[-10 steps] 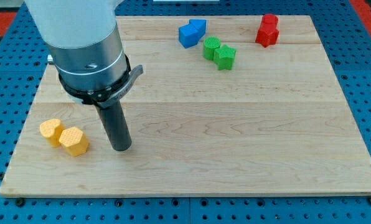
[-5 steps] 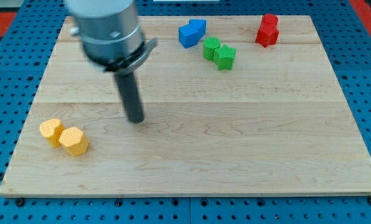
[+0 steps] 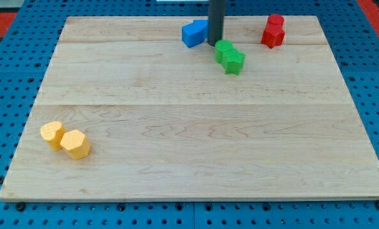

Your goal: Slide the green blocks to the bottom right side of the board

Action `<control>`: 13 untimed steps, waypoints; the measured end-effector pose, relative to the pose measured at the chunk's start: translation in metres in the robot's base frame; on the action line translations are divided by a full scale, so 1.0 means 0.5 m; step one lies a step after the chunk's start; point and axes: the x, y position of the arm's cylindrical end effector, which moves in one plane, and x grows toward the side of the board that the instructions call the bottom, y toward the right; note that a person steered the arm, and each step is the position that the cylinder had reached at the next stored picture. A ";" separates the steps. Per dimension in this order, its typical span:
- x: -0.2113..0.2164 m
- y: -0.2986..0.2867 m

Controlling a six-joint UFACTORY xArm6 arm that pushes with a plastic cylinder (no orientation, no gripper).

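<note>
Two green blocks sit together near the board's top middle: a rounder one (image 3: 224, 50) and a star-like one (image 3: 234, 62) just below and to its right, touching. My tip (image 3: 215, 42) stands at the upper left edge of the rounder green block, touching or nearly touching it. The rod comes down from the view's top, between the green blocks and the blue blocks.
Two blue blocks (image 3: 193, 32) lie just left of the rod. Two red blocks (image 3: 273, 30) sit at the top right. Two yellow blocks (image 3: 65, 140) lie at the lower left. The wooden board (image 3: 196, 133) rests on a blue pegboard.
My tip has moved from the lower left, near the yellow blocks, up and right to the green blocks. The green blocks have shifted slightly right and down.
</note>
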 end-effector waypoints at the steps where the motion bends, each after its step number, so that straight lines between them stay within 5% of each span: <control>1: 0.072 0.054; 4: 0.339 0.022; 5: 0.276 -0.026; 6: 0.195 0.045; 9: 0.309 0.124; 11: 0.185 0.074; 13: 0.294 0.079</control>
